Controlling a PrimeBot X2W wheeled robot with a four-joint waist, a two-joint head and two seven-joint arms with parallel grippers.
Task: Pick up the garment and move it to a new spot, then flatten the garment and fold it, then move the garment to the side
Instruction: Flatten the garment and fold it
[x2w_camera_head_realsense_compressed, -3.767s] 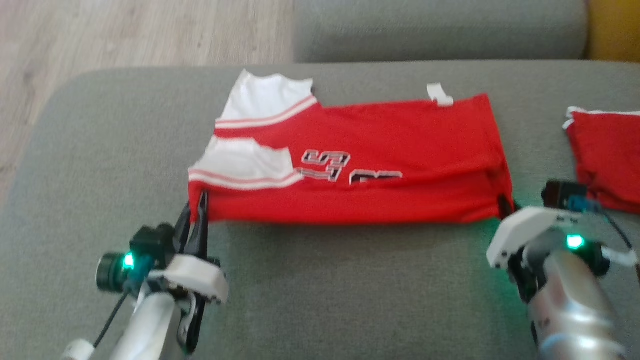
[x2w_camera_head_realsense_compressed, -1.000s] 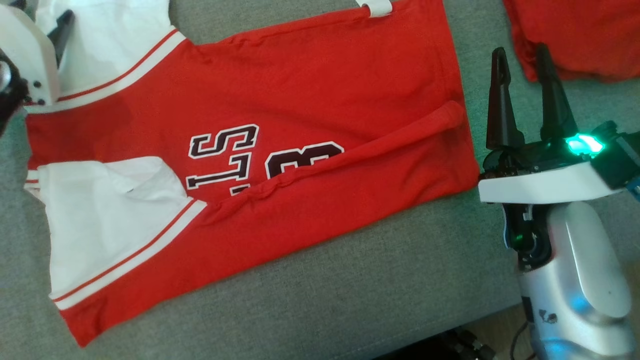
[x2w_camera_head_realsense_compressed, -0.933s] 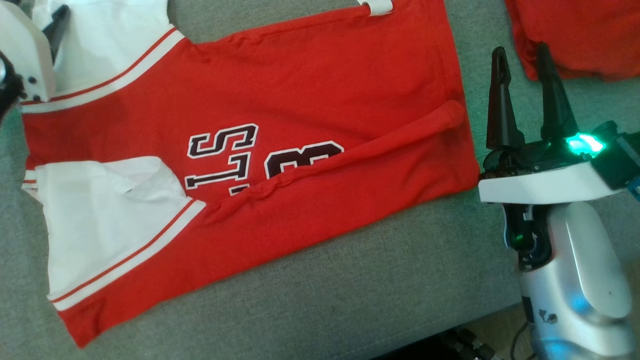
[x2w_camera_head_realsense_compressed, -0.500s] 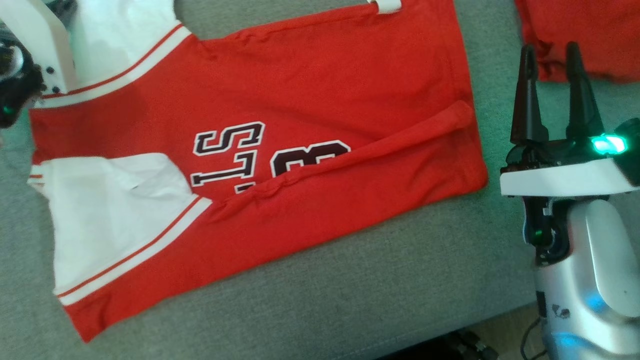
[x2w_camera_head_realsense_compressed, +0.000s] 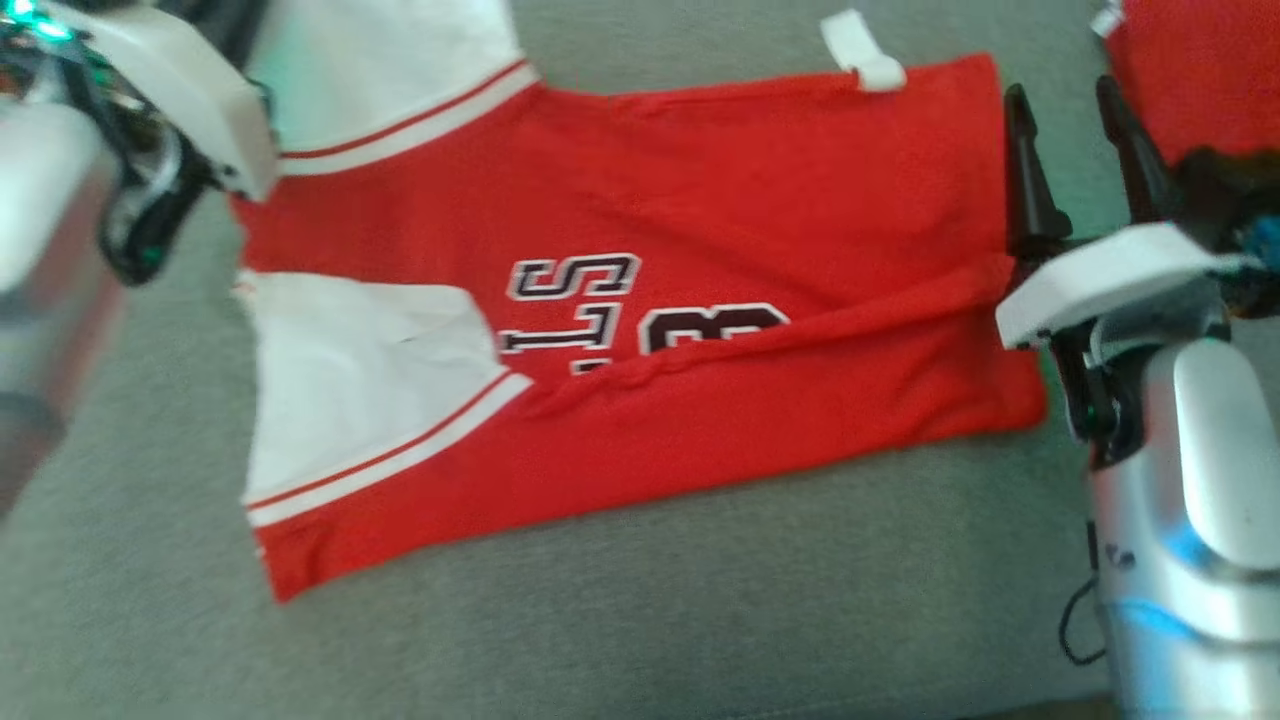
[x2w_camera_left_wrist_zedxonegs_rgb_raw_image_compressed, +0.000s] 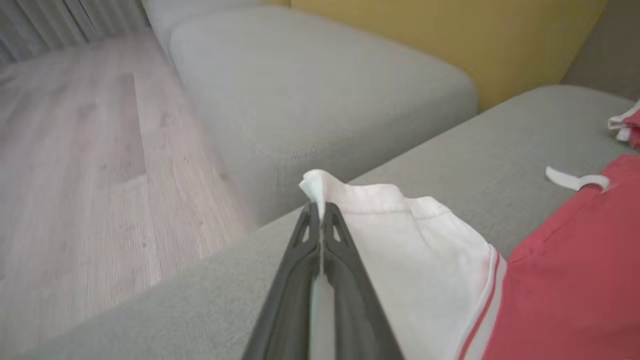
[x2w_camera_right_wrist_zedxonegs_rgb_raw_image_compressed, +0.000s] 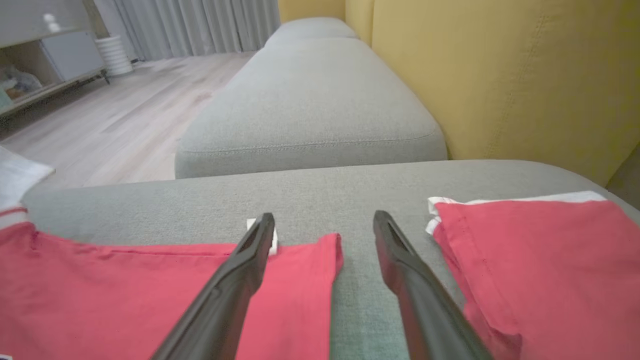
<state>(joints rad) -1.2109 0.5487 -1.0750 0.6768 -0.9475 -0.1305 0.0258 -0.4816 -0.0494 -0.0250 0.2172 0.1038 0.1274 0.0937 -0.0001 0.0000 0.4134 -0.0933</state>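
Garment (x2w_camera_head_realsense_compressed: 720, 190) lying flat on sofa (x2w_camera_head_realsense_compressed: 700, 620), centre, near edge folded over. Left gripper (x2w_camera_left_wrist_zedxonegs_rgb_raw_image_compressed: 320, 207) pinching white sleeve (x2w_camera_left_wrist_zedxonegs_rgb_raw_image_compressed: 400, 240) hem at far left. Right gripper (x2w_camera_right_wrist_zedxonegs_rgb_raw_image_compressed: 324, 217) hanging spread, straddling garment's right edge.

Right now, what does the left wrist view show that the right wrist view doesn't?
Left wrist: left gripper shut on the red jersey's white sleeve edge. Right wrist: right gripper open, fingers either side of the jersey's hem corner; second red garment beside it. Both: the jersey, its white tag, grey sofa cushion, yellow backrest, wood floor.
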